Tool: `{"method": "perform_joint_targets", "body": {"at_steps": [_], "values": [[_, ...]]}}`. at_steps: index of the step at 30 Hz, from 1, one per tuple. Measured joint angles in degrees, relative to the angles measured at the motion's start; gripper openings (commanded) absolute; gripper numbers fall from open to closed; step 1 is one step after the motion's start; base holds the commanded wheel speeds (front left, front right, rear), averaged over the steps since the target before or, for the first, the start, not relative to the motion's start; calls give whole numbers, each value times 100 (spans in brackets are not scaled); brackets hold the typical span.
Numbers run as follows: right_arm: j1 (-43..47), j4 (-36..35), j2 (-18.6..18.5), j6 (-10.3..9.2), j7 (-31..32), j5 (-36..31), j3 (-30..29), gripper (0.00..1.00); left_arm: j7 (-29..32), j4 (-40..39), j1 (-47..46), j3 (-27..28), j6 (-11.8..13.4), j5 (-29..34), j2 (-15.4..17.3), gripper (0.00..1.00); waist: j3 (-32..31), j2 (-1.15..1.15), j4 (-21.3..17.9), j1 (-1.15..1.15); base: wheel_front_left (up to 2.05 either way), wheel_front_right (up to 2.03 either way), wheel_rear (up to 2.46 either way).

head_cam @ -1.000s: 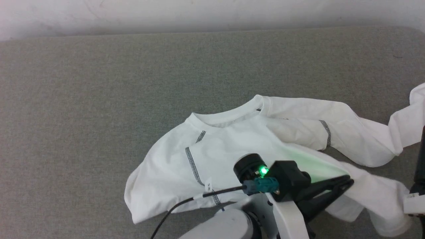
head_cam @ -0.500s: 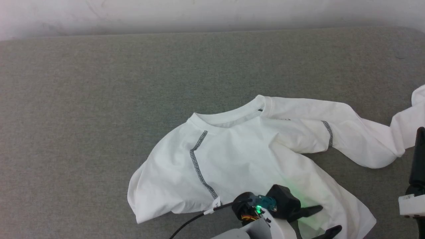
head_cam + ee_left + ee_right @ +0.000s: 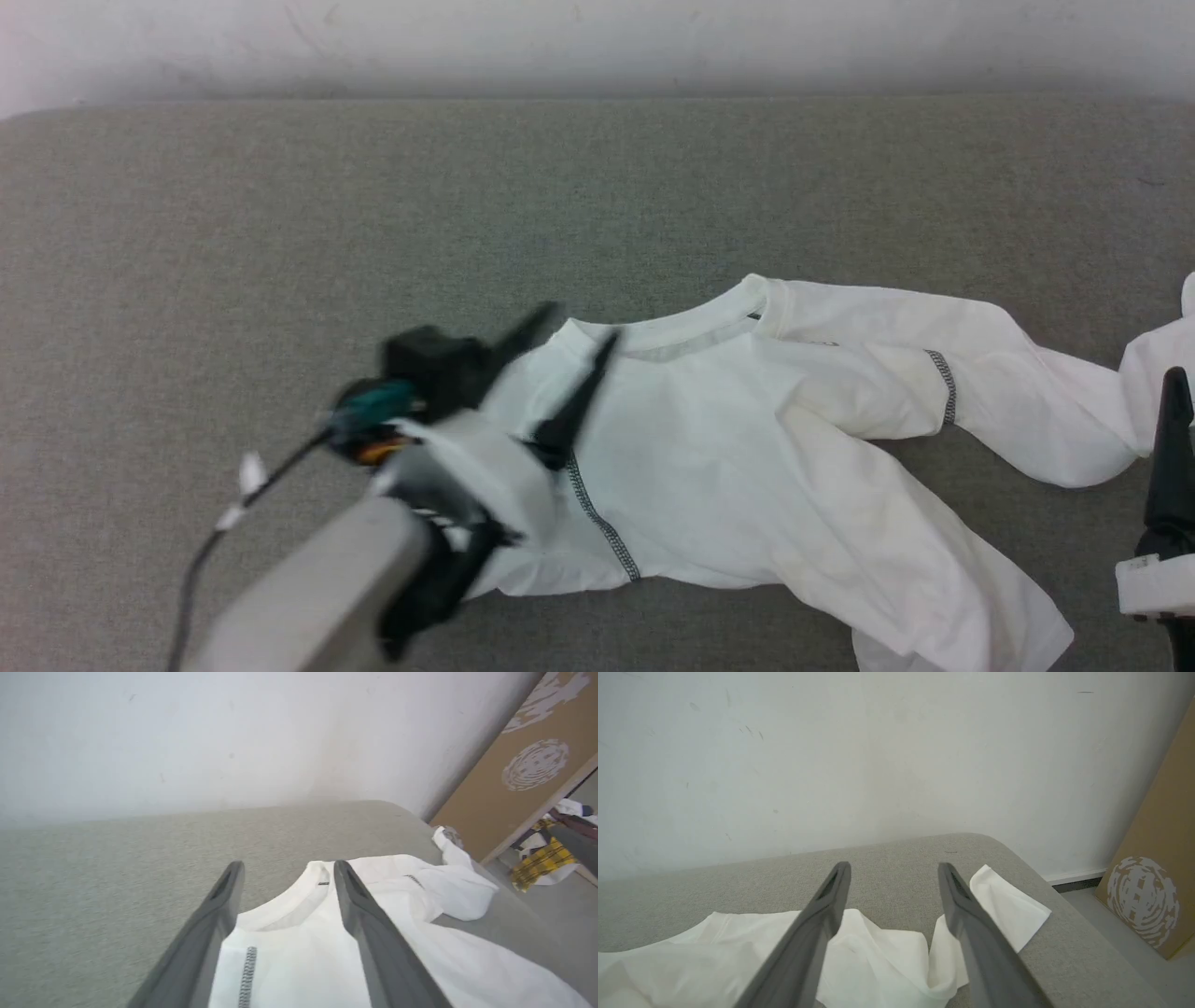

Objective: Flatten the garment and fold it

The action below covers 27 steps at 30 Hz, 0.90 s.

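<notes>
"White fabric in the head view: where does it lie?"
"The garment (image 3: 747, 448) sprawls on the grey counter (image 3: 280, 233), one sleeve (image 3: 1008, 392) trailing right. The left end effector (image 3: 581, 325), blurred, is released, its prongs spread above the collar (image 3: 681, 331). The right end effector (image 3: 1172, 439) stands beside the sleeve."
"And the left wrist view?"
"Spread fingers (image 3: 219, 905) straddle the neckline, gripping nothing."
"The right wrist view?"
"Right end effector released as well, above the crumpled sleeve; the cuff (image 3: 1008, 905) lies near the counter's rounded corner."
"What could go wrong?"
"A collar pinch may catch both layers, dragging the whole garment instead of smoothing it. A rightward tug could slide the cuff off the edge."
</notes>
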Motion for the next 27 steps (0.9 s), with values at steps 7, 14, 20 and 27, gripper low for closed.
{"method": "perform_joint_targets", "body": {"at_steps": [7, 14, 20, 27], "values": [[4, 10, 0, 0, -7, 8, 32, 100, 765, -315, 942, 376, 814, -3, 1469, 100, 85, -1, -29, 0, 0, 0, 0], [1, 8, 0, 0, -5, 8, 8, 100, 1595, -855, 1620, 288, 1278, -402, 1846, 100, 164, -1, -26, 0, 0, 0, 0], [-20, 10, 0, 0, 1, 8, 82, 100, 1855, -757, 1714, 170, 1276, -541, 1896, 96, 199, -1, -44, 0, 0, 0, 0], [-64, -15, 0, 0, 4, 8, 77, 100, 1232, -498, 1294, 242, 1093, -94, 1736, 0, 249, -1, -81, 0, 0, 0, 0]]}}
